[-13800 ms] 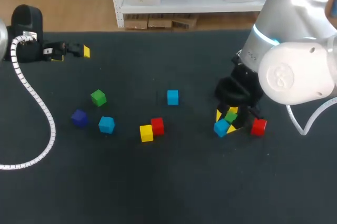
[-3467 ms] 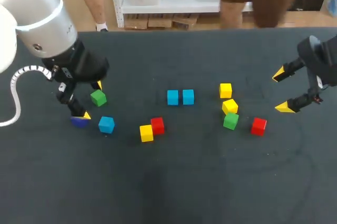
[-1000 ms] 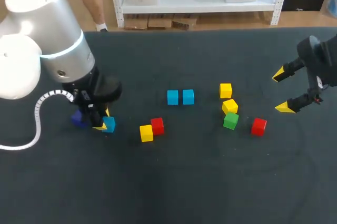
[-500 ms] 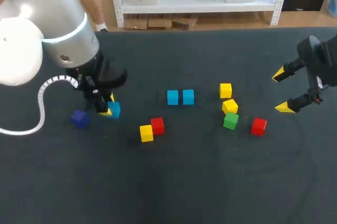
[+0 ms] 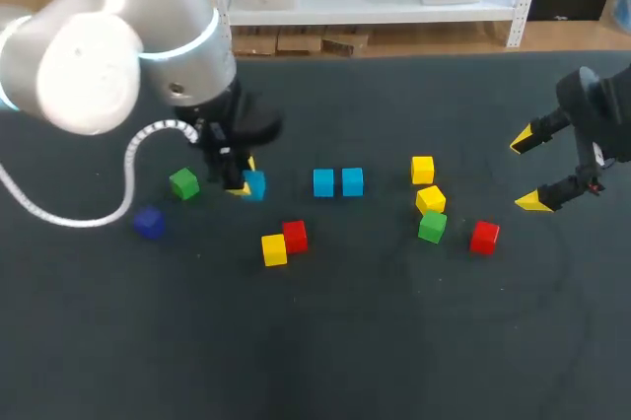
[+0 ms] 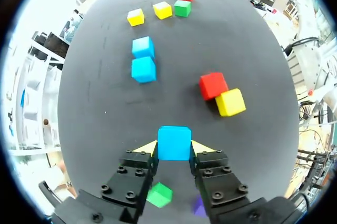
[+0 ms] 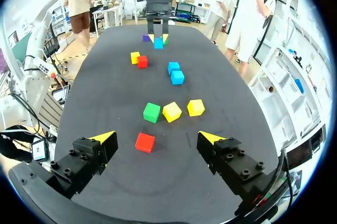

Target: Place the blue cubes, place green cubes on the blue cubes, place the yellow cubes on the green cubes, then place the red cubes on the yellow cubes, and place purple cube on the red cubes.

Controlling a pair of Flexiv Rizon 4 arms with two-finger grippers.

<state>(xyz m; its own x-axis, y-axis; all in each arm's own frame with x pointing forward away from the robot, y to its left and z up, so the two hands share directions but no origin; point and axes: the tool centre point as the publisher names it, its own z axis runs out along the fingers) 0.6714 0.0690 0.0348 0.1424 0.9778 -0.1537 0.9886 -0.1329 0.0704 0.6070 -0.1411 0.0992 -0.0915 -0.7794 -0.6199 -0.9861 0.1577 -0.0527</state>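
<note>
My left jaws pinch a blue cube [image 6: 174, 142], short of the blue pair [image 5: 338, 181]; a crooked set-down could knock them. Right jaws spread.

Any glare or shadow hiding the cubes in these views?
Head view: sheen on the left arm, table evenly lit. Left wrist view: the blue cube in the left end effector shows without glare. Right wrist view: red cube plainly lit.
</note>
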